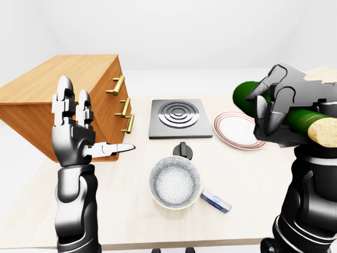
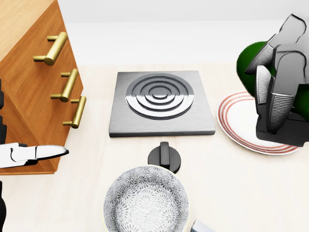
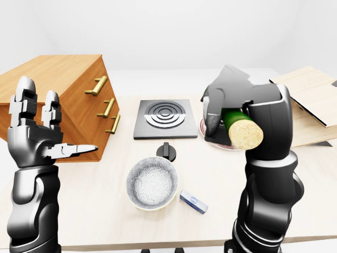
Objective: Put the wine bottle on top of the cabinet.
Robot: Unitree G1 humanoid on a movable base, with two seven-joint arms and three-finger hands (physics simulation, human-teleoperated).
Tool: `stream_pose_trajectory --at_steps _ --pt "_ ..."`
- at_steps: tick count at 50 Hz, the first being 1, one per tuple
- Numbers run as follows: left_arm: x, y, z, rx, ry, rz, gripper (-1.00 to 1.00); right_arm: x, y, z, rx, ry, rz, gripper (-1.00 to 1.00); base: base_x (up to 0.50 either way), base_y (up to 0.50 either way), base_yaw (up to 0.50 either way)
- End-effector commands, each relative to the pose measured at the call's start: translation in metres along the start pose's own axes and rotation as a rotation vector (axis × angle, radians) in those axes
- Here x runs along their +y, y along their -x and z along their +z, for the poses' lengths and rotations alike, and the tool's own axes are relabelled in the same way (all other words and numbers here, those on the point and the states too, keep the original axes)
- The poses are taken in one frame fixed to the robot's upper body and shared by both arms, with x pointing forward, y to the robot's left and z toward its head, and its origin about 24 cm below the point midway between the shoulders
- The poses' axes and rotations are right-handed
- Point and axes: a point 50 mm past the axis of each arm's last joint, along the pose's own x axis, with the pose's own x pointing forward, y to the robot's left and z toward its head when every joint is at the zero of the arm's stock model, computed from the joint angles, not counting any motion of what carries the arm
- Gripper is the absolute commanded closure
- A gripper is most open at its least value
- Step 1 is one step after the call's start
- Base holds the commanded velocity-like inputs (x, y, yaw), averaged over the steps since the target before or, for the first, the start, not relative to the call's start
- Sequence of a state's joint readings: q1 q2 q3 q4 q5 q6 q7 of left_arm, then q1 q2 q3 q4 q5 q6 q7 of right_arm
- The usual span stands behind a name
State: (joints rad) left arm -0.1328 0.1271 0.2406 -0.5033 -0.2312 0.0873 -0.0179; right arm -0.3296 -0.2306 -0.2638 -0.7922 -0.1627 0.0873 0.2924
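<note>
Wine bottle gripped in the raised right hand, above the red-rimmed plate.

The right hand (image 1: 276,108) has its fingers clenched round the green wine bottle (image 1: 305,120), held roughly level in the air with its cork end toward the camera, over the plate (image 2: 241,121) just right of the induction hob (image 1: 179,118). Left of the hob stands the wooden cabinet (image 1: 63,89) with brass drawer handles. The left hand (image 1: 79,139) is raised beside the cabinet, fingers spread and holding nothing. Below the hob sit a black knob (image 2: 164,157), a patterned bowl (image 1: 175,182) and a small blue-and-white box (image 1: 215,201) on the table (image 1: 237,211).
</note>
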Motion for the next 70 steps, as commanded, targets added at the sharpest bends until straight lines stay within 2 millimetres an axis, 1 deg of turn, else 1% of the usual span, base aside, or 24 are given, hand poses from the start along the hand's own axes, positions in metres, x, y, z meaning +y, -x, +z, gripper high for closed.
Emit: stream_pose_trajectory --at_steps 1,6,11,19,23,29,34,37,40,42,47,48,55,56,61,66,70 --pt "0.002 0.000 -0.001 0.003 -0.003 0.003 -1.00 0.004 -0.015 -0.009 -0.024 -0.164 -0.067 1.00 0.00 0.00 0.00" --pt "0.003 -0.002 0.001 -0.005 -0.006 0.007 -1.00 0.011 -0.022 -0.019 0.003 -0.204 -0.061 1.00 0.00 0.00 0.00" --pt "0.002 -0.004 0.005 -0.026 -0.006 0.006 -1.00 0.016 -0.027 -0.021 0.004 -0.226 -0.055 1.00 0.00 0.00 0.00" --pt "-0.004 -0.009 -0.001 -0.010 -0.008 -0.005 -1.00 0.018 -0.028 -0.021 0.003 -0.237 -0.051 1.00 0.00 0.00 0.00" --pt "-0.008 -0.015 -0.006 0.003 -0.012 -0.014 -1.00 0.019 -0.028 -0.018 -0.007 -0.245 -0.054 1.00 0.00 0.00 0.00" --pt "-0.019 -0.024 -0.021 0.056 -0.027 -0.037 -1.00 0.022 -0.028 -0.020 0.002 -0.256 -0.050 1.00 0.00 0.00 0.00" --pt "-0.029 -0.030 -0.028 0.075 -0.037 -0.060 -1.00 0.024 -0.028 -0.020 0.006 -0.263 -0.044 1.00 0.00 0.00 0.00" --pt "-0.034 -0.032 -0.027 0.068 -0.040 -0.071 -1.00 0.026 -0.029 -0.017 -0.008 -0.265 -0.043 1.00 0.00 0.00 0.00" --pt "-0.042 -0.035 -0.032 0.082 -0.047 -0.091 -1.00 0.028 -0.029 -0.015 -0.016 -0.271 -0.038 1.00 0.00 0.00 0.00" --pt "-0.048 -0.036 -0.038 0.105 -0.051 -0.107 -1.00 0.029 -0.029 -0.015 -0.015 -0.275 -0.037 1.00 0.00 0.00 0.00" --pt "-0.058 -0.038 -0.040 0.107 -0.054 -0.130 -1.00 0.031 -0.029 -0.014 -0.015 -0.279 -0.032 1.00 0.00 0.00 0.00" --pt "-0.061 -0.038 -0.044 0.123 -0.056 -0.138 -1.00 0.032 -0.029 -0.015 -0.012 -0.281 -0.030 1.00 0.00 0.00 0.00" --pt "-0.072 -0.038 -0.050 0.144 -0.064 -0.168 -1.00 0.037 -0.031 -0.017 -0.003 -0.294 -0.024 1.00 0.00 0.00 0.00" --pt "-0.075 -0.037 -0.054 0.159 -0.067 -0.177 -1.00 0.039 -0.031 -0.019 0.007 -0.301 -0.022 1.00 0.00 0.00 0.00" --pt "-0.081 -0.036 -0.057 0.170 -0.068 -0.191 -1.00 0.043 -0.031 -0.020 0.016 -0.310 -0.012 1.00 0.00 0.00 0.00" --pt "-0.089 -0.038 -0.050 0.141 -0.062 -0.206 -1.00 0.044 -0.032 -0.019 0.015 -0.315 -0.010 1.00 0.00 0.00 0.00" --pt "-0.093 -0.041 -0.053 0.154 -0.049 -0.211 -1.00 0.047 -0.031 -0.021 0.026 -0.328 -0.012 1.00 0.00 0.00 0.00"
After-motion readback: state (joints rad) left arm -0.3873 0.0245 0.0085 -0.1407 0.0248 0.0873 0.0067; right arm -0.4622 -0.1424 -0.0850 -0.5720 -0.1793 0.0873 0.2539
